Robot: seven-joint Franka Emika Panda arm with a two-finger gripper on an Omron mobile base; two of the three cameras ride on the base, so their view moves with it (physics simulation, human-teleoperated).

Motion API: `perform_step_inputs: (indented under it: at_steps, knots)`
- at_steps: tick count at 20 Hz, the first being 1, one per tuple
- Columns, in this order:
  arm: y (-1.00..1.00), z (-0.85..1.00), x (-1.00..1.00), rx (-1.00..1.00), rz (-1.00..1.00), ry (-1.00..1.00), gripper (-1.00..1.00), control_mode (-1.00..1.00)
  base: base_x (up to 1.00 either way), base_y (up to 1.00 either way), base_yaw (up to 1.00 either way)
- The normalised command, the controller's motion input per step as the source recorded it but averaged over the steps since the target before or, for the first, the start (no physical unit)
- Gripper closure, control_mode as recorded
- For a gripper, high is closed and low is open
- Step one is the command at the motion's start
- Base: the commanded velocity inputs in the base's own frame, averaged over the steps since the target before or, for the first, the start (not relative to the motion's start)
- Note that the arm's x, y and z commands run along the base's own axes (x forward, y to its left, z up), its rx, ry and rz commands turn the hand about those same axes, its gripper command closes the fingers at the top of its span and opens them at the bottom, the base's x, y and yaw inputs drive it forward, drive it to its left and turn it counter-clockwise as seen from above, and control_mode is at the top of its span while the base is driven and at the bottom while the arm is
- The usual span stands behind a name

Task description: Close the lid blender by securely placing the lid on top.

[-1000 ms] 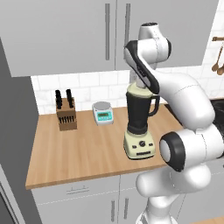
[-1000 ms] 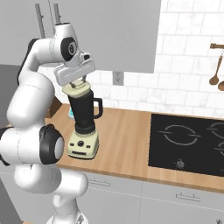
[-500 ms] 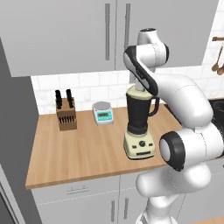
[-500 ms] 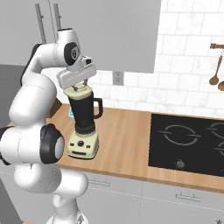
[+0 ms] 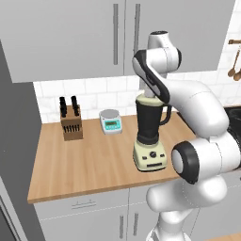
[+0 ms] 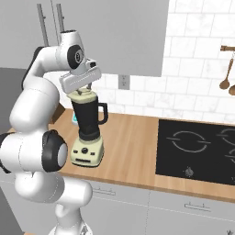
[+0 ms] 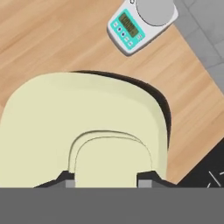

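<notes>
No legible text anywhere — the scale point(image 7: 142, 21) display shows digits too blurred to read.

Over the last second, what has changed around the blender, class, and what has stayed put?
The gripper has come down, seating the pale cream-yellow round lid on the dark tapered jar of the cream-based blender, its fingers either side of the knob. The wooden knife block and grey kitchen scale stayed put.

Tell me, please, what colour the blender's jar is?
The jar is dark, nearly black, clearest in the right base view.
</notes>
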Motion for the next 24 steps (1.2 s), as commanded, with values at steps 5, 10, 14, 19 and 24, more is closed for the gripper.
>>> perform_step_inputs:
  at_steps: [5,10,14,19,24]
  knots:
    - [-0.04,0.0,0.19,0.0,-0.02,-0.06,1.0,-1.0,0.0,0.0,0.0]
    - [-0.06,0.0,0.14,0.0,-0.05,-0.11,1.0,-1.0,0.0,0.0,0.0]
    - [-0.09,0.0,0.04,0.0,-0.03,-0.13,1.0,-1.0,0.0,0.0,0.0]
    - [-0.03,0.0,0.0,0.01,-0.01,-0.04,1.0,-1.0,0.0,0.0,0.0]
    - [0.0,0.0,0.0,0.0,0.0,-0.1,1.0,-1.0,0.0,0.0,0.0]
